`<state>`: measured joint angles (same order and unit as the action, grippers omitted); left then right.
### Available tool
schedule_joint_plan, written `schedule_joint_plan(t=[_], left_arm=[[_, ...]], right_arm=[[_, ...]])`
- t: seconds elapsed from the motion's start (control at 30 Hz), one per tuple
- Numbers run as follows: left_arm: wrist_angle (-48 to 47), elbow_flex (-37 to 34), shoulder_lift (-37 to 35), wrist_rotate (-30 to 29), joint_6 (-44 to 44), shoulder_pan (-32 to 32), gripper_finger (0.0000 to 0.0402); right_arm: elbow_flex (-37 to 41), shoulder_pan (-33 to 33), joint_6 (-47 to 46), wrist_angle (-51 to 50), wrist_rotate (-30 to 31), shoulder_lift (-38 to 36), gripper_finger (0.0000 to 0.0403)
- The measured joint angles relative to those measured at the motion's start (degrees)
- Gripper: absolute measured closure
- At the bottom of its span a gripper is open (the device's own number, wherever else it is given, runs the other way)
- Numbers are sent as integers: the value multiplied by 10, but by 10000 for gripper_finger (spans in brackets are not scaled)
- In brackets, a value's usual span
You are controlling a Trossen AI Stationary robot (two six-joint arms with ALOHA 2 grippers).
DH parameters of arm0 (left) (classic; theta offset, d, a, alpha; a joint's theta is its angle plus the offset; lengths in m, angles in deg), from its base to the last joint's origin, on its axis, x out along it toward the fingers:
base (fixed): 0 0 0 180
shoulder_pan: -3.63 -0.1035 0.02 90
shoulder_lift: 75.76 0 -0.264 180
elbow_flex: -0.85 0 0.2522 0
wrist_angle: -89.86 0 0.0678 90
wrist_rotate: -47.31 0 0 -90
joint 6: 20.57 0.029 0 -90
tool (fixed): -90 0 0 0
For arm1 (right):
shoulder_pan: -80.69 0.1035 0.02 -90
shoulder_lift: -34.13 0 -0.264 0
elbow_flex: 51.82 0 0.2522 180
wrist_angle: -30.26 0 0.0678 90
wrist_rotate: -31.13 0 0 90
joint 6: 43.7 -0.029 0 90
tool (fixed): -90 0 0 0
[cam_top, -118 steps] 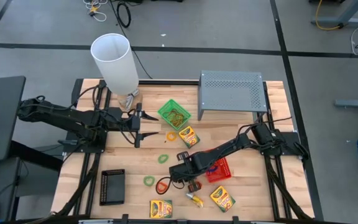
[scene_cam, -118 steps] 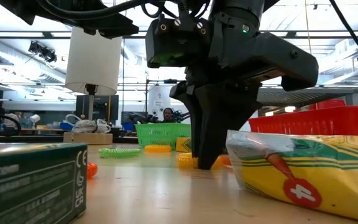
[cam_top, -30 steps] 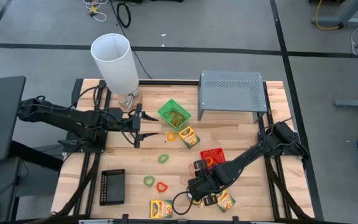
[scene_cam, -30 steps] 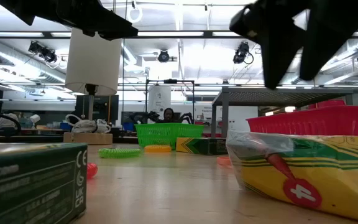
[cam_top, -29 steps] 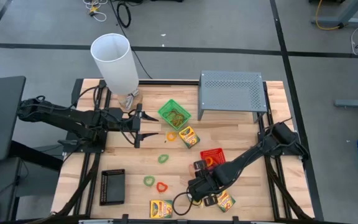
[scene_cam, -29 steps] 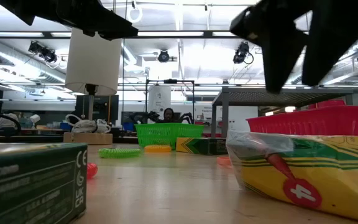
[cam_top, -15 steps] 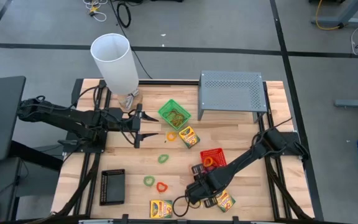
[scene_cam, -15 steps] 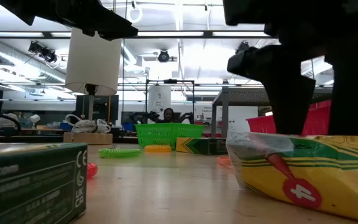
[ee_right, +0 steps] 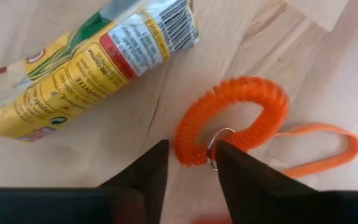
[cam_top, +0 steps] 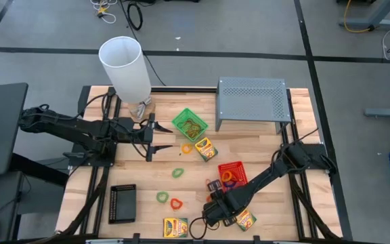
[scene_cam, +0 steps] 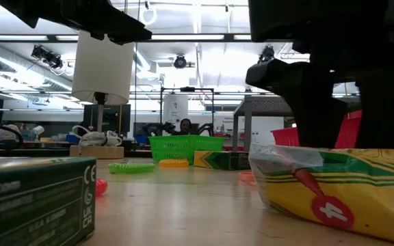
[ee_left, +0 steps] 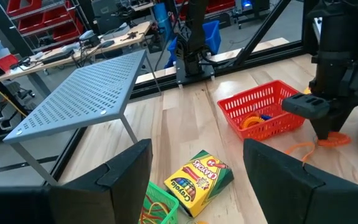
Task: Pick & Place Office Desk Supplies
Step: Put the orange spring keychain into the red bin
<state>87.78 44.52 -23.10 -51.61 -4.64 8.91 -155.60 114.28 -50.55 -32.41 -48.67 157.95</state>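
Two arms here, but only the right gripper (ee_right: 188, 163) is busy: it's down near the table's front edge, jaws partly spread astride the orange coiled plastic loop band (ee_right: 232, 119), not clamped on it. That band lies flat on the wood beside a yellow-green crayon packet (ee_right: 86, 65). Left gripper (cam_top: 152, 136) hangs open near the green mesh tray (cam_top: 189, 124).

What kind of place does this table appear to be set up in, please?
Probably a robotics lab or workshop: a wooden table on a taped concrete floor, red parts bins on racking, and cluttered workbenches under strip lights.
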Motion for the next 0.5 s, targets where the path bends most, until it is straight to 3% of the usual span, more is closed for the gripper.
schedule_joint_plan(t=[0.23,0.5], left_arm=[[0,0,0,0,1,0,145],[0,0,0,0,1,0,145]], right_arm=[[0,4,9,14,21,-1,387],[-11,18,5,-9,72,-2,396]])
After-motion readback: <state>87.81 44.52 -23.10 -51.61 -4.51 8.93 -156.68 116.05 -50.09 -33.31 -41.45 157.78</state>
